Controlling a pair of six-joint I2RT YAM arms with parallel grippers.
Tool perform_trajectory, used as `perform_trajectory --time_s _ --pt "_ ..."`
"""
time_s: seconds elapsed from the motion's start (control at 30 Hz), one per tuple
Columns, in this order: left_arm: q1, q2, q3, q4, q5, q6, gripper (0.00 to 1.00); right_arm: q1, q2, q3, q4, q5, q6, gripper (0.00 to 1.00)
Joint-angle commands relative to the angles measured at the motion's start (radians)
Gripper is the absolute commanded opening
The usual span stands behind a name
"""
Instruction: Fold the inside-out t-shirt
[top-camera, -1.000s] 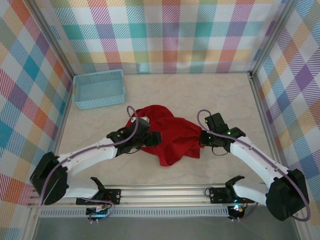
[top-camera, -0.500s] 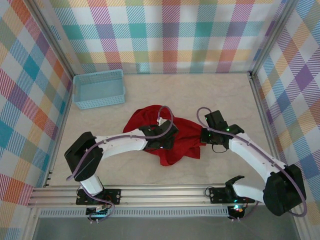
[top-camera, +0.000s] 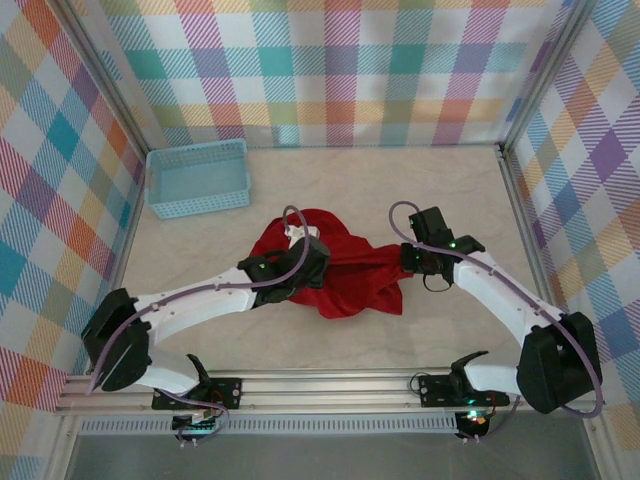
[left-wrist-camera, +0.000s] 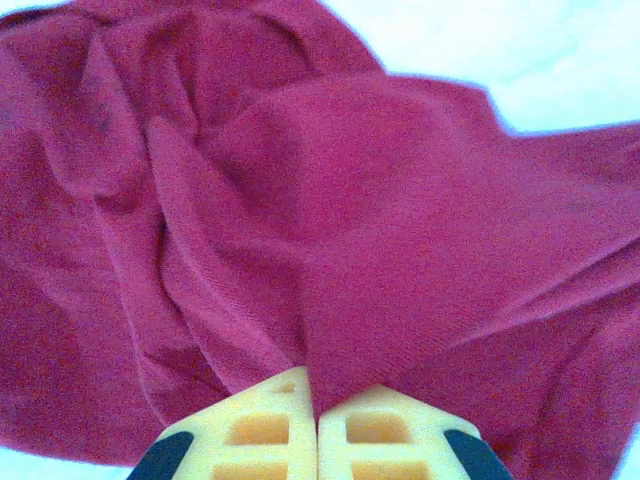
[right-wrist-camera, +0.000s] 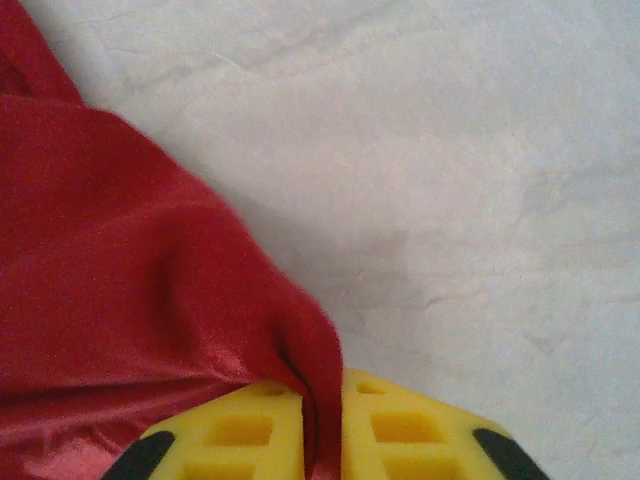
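**Both grippers clamped on the red t-shirt at mid-table**

The inside-out t-shirt (top-camera: 345, 280) lies bunched in a crumpled heap at the middle of the table (top-camera: 400, 190), between the two arms and nearer the near edge than the far wall. It is not laid flat; folds and ridges run across it, and a band of cloth is drawn out to the right side.

The left gripper (top-camera: 316, 264) sits on the left part of the heap. In the left wrist view its yellow fingers (left-wrist-camera: 265, 430) are pressed together with a raised fold of the t-shirt (left-wrist-camera: 350, 230) pinched between them, and the cloth rises in a peak from the left gripper (left-wrist-camera: 317, 400).

The right gripper (top-camera: 408, 263) is at the right edge of the garment. In the right wrist view the right gripper (right-wrist-camera: 322, 405) has its fingers closed on a thin edge of the t-shirt (right-wrist-camera: 120, 280), with bare table (right-wrist-camera: 480, 200) to the right of it.

A light-blue basket (top-camera: 197, 178) stands in the far left corner, well apart from the shirt.
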Motion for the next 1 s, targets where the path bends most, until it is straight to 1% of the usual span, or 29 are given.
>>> perform_trajectory --time_s 0.0,0.07,0.13,0.23,0.27,0.33,0.5,0.6,0.73,0.8,0.9,0.97 --pt "0.012 -0.020 -0.064 0.065 0.033 -0.015 0.05 0.060 -0.075 -0.022 -0.072 0.065 0.007 0.40" --pt "0.012 -0.027 -0.086 0.084 0.046 -0.020 0.05 0.120 -0.131 -0.015 -0.094 0.093 0.022 0.48" --pt "0.014 -0.028 -0.096 0.084 0.040 -0.023 0.05 0.193 -0.182 -0.005 -0.076 0.056 0.024 0.52" --pt "0.026 -0.034 -0.107 0.084 0.043 -0.027 0.05 0.282 -0.183 0.012 0.014 -0.100 0.026 0.53" --pt "0.031 -0.040 -0.112 0.084 0.045 -0.030 0.05 0.302 -0.153 0.016 0.056 -0.163 0.037 0.52" --pt "0.040 -0.060 -0.126 0.116 0.046 -0.035 0.05 0.339 -0.069 0.018 0.136 -0.228 0.062 0.48" --pt "0.065 -0.106 -0.151 0.118 0.058 -0.045 0.05 0.411 0.140 0.041 0.306 -0.273 0.083 0.43" --pt "0.066 -0.116 -0.164 0.116 0.066 -0.047 0.05 0.425 0.221 0.082 0.342 -0.247 0.071 0.43" --pt "0.068 -0.123 -0.179 0.122 0.077 -0.057 0.05 0.432 0.306 0.149 0.340 -0.193 0.043 0.45" --pt "0.067 -0.126 -0.185 0.121 0.079 -0.060 0.05 0.434 0.346 0.173 0.333 -0.134 0.041 0.46" --pt "0.067 -0.128 -0.200 0.129 0.082 -0.067 0.05 0.433 0.416 0.224 0.283 -0.044 0.022 0.45" --pt "0.066 -0.131 -0.208 0.129 0.083 -0.071 0.05 0.433 0.456 0.256 0.249 -0.007 0.009 0.43"
